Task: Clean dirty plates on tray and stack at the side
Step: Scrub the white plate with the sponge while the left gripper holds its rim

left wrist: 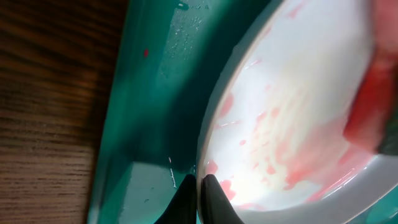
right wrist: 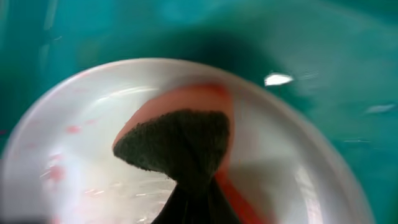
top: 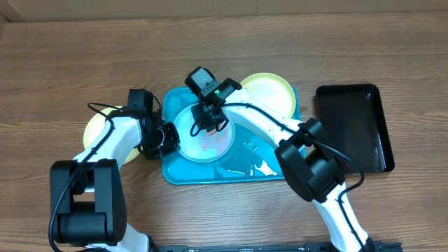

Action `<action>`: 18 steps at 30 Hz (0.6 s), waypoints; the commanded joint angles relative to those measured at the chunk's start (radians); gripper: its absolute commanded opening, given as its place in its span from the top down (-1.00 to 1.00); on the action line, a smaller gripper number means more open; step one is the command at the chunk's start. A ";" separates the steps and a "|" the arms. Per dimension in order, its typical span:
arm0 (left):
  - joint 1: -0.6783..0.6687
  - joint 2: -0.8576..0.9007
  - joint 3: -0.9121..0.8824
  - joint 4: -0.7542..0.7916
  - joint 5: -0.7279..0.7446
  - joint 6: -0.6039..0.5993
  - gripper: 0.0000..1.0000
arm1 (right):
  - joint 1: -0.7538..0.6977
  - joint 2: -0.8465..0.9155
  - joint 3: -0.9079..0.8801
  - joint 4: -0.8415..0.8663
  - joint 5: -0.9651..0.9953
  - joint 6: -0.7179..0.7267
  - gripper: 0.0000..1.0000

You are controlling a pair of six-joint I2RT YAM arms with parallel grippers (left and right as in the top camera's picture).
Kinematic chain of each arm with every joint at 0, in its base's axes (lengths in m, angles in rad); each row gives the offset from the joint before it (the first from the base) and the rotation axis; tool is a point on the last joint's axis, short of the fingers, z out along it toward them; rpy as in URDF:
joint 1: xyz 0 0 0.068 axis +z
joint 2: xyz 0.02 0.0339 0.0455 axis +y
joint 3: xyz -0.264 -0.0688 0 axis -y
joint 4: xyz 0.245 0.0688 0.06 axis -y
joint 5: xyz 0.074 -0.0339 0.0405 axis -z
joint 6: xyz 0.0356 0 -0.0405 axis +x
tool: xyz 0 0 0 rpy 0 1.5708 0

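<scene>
Wooden table [top: 70, 49]: three plates [top: 91, 130] [top: 210, 145] [top: 269, 92], two trays [top: 234, 170] [top: 350, 126]

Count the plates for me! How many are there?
3. Blue plate in the tray; yellow-green plate at the tray's far-right corner; second yellow-green plate left of the tray, partly behind an arm.

Left plate: the pale yellow-green round plastic plate [top: 91, 133] was largely hidden under the left arm [top: 115, 140].
Rear plate: the second yellow-green plate [top: 271, 89] was partly covered by the right arm [top: 262, 122].
Tray plate: the pale light-blue round plastic plate [left wrist: 298, 118] ran off the left wrist view's edges.
Sponge: the red and dark-green scouring sponge [right wrist: 177, 146] was blurred, with its lower end cut off.
</scene>
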 commanded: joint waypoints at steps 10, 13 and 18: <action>0.006 0.000 -0.003 -0.003 -0.005 0.031 0.91 | 0.023 0.031 0.007 -0.230 -0.386 -0.106 0.92; 0.006 0.000 -0.003 -0.003 -0.005 0.031 0.91 | 0.007 0.031 0.007 -0.294 -0.246 -0.105 0.93; 0.005 0.000 -0.003 -0.004 -0.005 0.031 0.92 | -0.027 0.031 0.021 -0.336 0.104 -0.069 0.93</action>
